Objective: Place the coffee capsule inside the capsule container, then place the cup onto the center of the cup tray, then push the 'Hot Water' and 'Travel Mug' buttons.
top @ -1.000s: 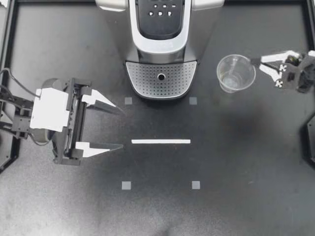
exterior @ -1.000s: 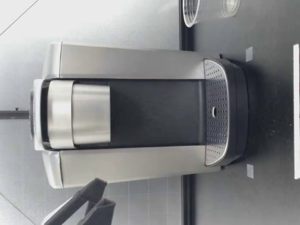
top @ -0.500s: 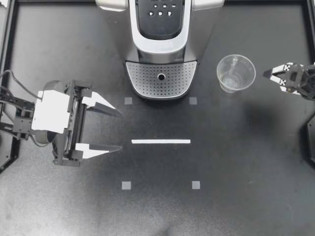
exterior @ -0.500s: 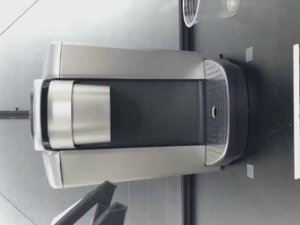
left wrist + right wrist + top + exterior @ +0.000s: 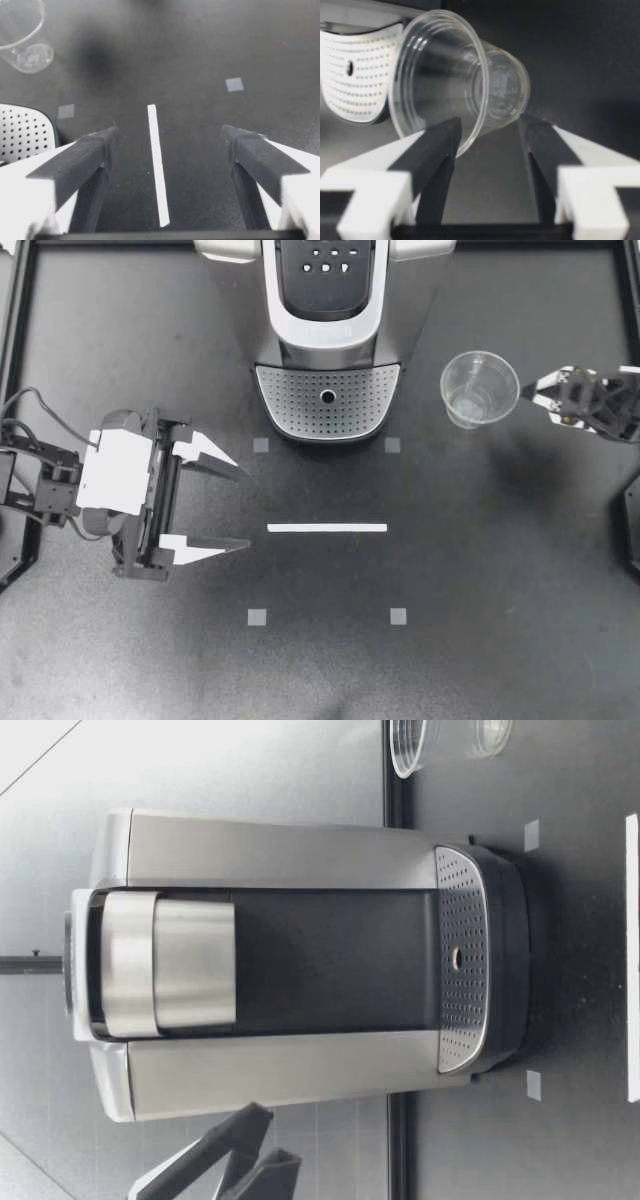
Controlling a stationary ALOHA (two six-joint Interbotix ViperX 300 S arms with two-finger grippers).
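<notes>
The fingers [image 5: 440,150] of my right gripper [image 5: 535,398] are standing apart and clamping nothing. The clear cup [image 5: 480,388] is sitting just ahead of their tips. In the right wrist view its rim is lying close to one finger, while from above a thin gap is showing between the tips and the cup wall. The cup is standing upright on the dark surface [image 5: 480,570], just right of the coffee machine [image 5: 327,310] and beside its perforated cup tray [image 5: 327,400], not on it.

The fingers [image 5: 85,155] of my left gripper [image 5: 242,506] are spreading wide and holding nothing. This gripper is hanging over the left part of the surface, pointing right toward a white strip [image 5: 327,528] that is lying on the near side of the tray. Small grey squares [image 5: 257,617] are marking the surface around the strip. The machine's buttons [image 5: 327,260] are showing on its top at the far edge.
</notes>
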